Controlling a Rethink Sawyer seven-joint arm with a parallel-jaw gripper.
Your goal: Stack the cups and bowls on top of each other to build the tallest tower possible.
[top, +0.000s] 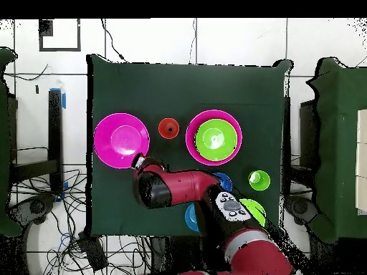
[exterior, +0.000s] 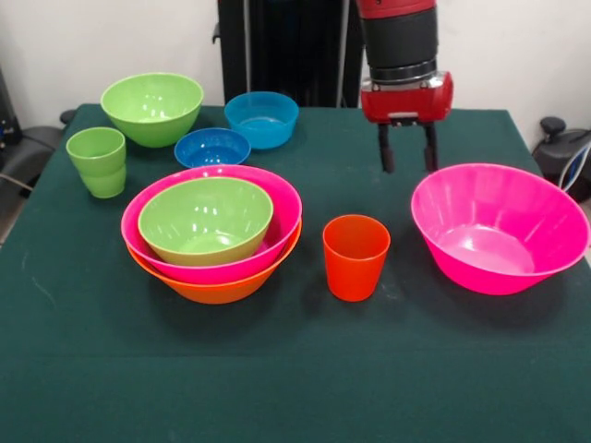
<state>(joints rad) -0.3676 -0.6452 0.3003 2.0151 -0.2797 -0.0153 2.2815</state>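
Front view, left to right on the green worktop [exterior: 295,388]: a light green cup [exterior: 97,161] near the left edge, a green bowl [exterior: 152,107] behind it, then a small dark blue bowl [exterior: 212,147] and a light blue bowl [exterior: 261,118]. In front of these stands the tower [exterior: 212,235], a green bowl nested in a pink bowl nested in an orange bowl. Further right stand the orange-red cup [exterior: 355,256], alone, and a single pink bowl [exterior: 499,226], with the tool [exterior: 406,148] hanging behind their gap, jaws parted and empty.

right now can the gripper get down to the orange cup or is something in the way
Probably yes. The gripper hangs open above bare cloth, behind the orange cup. The cup stands alone, apart from the tower and the loose pink bowl, so nothing blocks a descent.
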